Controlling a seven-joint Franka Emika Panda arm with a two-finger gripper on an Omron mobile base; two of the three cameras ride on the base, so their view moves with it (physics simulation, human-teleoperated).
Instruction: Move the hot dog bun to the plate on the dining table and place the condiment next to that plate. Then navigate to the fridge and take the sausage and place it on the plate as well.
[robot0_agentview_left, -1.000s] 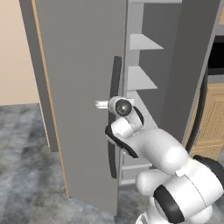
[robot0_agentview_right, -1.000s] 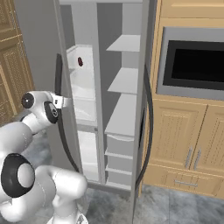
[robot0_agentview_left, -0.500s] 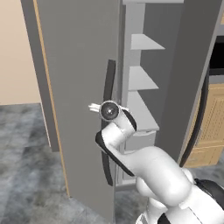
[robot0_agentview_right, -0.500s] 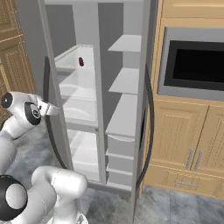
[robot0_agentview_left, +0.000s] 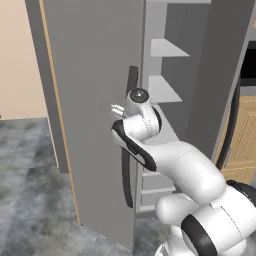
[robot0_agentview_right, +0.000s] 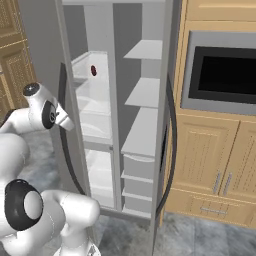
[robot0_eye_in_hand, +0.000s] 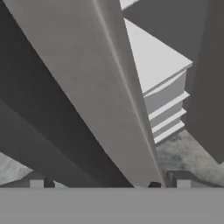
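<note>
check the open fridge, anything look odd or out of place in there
Nothing stands out. The fridge stands with both doors swung open, its shelves level and mostly bare, and the sausage sits on an upper shelf. The open gripper straddles the left door's edge.

fridge (robot0_agentview_right: 117, 100) left door swung wider, claw (robot0_eye_in_hand: 109, 180) jaws spread apart
</note>
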